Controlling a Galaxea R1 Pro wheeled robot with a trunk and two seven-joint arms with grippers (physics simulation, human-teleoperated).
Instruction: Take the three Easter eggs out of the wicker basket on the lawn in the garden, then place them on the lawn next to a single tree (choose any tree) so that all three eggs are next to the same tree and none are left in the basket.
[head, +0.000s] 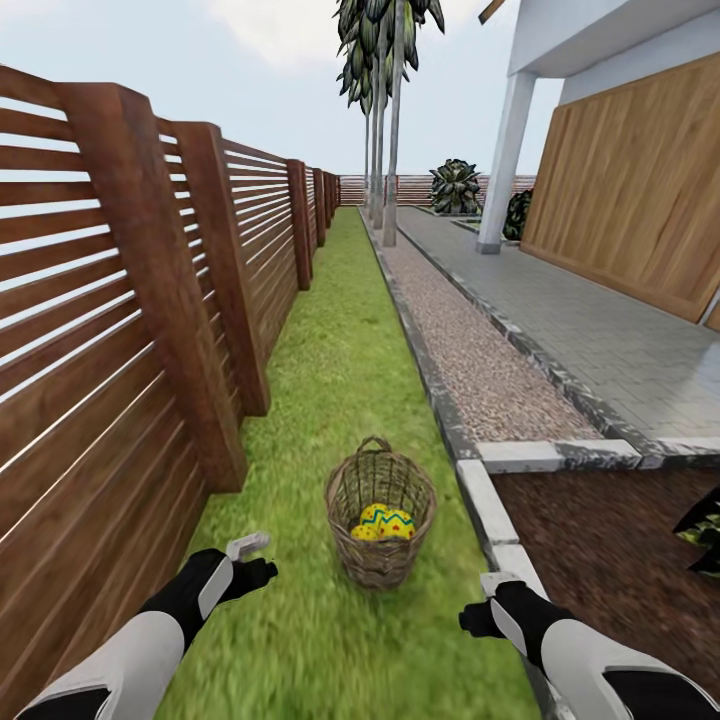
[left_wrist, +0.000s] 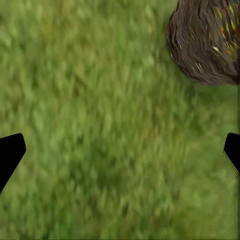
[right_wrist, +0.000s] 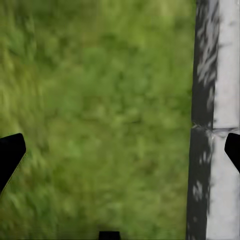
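The wicker basket (head: 380, 515) stands upright on the lawn (head: 330, 380) just ahead of me. Yellow Easter eggs (head: 386, 522) with zigzag bands lie in its bottom; I cannot tell how many. My left gripper (head: 252, 560) hangs low over the grass to the basket's left, open and empty. In the left wrist view the basket's woven side (left_wrist: 207, 42) shows beyond the spread fingers (left_wrist: 10, 152). My right gripper (head: 482, 602) is open too, to the basket's right, near the grey kerb (right_wrist: 215, 120). Tall grey tree trunks (head: 392, 150) rise far down the grass strip.
A brown slatted fence (head: 130, 350) runs close along the left of the grass. Right of the kerb lie a gravel strip (head: 470, 350), grey paving (head: 600, 340) and a dark soil bed (head: 610, 540). A house with a white pillar (head: 503, 170) stands at the right.
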